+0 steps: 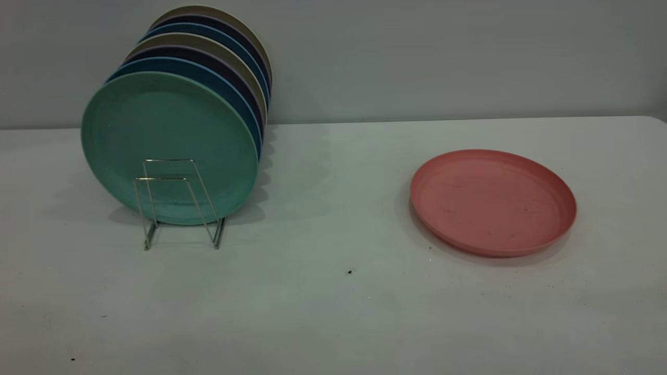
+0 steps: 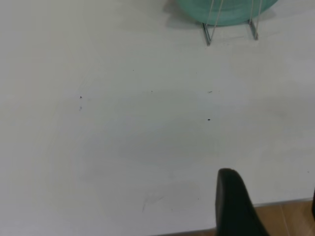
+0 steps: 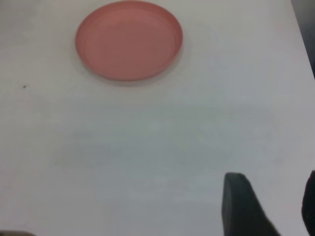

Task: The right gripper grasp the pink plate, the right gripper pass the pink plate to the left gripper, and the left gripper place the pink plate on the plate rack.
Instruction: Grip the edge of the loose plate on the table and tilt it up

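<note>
Bare white tabletop [image 1: 333,312] fills the foreground of the exterior view, dotted with a few dark specks, and neither arm shows there. Further back on the right lies the round, shallow salmon-pink plastic plate [image 1: 493,202], flat on the table, rim up, nothing touching it. Over on the left stands the thin shiny silver wire plate rack [image 1: 180,203], its two front trapezoid loops free, and right behind them a teal-green plate [image 1: 169,148] on edge, leading a row of blue, dark purple and beige plates [image 1: 219,57] stacked upright behind it. Pink plate and rack sit well apart. Now the right wrist view: the right gripper [image 3: 268,206] hangs above bare table, one black finger [image 3: 238,206] in plain sight and the second just peeking at the frame edge, a half-open gap between them, holding nothing, the pink plate [image 3: 129,40] well ahead of it. Left wrist view: the left gripper [image 2: 268,206] sits over the table's near edge, one black finger [image 2: 236,206] clear, the other a sliver at the border, only part open too, empty, with the rack's feet [image 2: 230,32] and the teal plate's lower edge [image 2: 231,12] far ahead.
</note>
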{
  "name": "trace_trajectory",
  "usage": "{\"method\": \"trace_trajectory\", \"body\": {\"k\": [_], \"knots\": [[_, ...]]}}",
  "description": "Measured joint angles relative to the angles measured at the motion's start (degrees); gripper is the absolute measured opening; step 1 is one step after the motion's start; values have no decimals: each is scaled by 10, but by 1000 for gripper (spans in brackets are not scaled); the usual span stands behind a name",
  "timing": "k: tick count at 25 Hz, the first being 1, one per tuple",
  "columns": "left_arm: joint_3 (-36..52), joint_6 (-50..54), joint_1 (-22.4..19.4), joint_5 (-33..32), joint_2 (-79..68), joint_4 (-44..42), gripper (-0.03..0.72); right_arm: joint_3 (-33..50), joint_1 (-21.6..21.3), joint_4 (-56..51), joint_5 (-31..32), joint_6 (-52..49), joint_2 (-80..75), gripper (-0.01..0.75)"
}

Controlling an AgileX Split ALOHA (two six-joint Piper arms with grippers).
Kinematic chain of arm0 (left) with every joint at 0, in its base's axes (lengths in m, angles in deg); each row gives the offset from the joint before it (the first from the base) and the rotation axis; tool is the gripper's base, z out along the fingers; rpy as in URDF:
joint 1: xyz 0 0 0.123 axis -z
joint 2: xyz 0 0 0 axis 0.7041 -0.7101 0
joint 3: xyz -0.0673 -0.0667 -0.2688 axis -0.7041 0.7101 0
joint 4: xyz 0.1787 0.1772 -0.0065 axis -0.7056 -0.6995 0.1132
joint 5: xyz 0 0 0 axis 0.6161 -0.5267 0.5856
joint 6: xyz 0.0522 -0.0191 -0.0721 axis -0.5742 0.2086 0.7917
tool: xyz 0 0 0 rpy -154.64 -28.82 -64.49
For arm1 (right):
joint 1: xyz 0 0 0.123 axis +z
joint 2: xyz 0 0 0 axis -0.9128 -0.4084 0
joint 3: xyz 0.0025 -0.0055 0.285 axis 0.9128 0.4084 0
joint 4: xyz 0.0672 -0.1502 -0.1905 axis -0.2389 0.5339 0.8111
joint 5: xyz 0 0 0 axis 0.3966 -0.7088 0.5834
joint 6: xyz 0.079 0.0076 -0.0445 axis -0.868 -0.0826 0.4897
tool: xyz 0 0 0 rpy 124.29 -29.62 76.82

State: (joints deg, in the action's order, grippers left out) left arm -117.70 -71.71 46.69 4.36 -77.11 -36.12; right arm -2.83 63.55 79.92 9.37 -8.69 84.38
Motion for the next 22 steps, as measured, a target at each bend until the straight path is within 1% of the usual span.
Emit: {"method": "trace_trajectory", "body": {"k": [17, 22], "knots": [[0, 0, 0, 1, 0, 0, 412, 0, 0, 0, 0, 0, 0, 320], [-12, 21, 0, 6, -7, -4, 412, 0, 0, -10, -1, -2, 0, 320]]}}
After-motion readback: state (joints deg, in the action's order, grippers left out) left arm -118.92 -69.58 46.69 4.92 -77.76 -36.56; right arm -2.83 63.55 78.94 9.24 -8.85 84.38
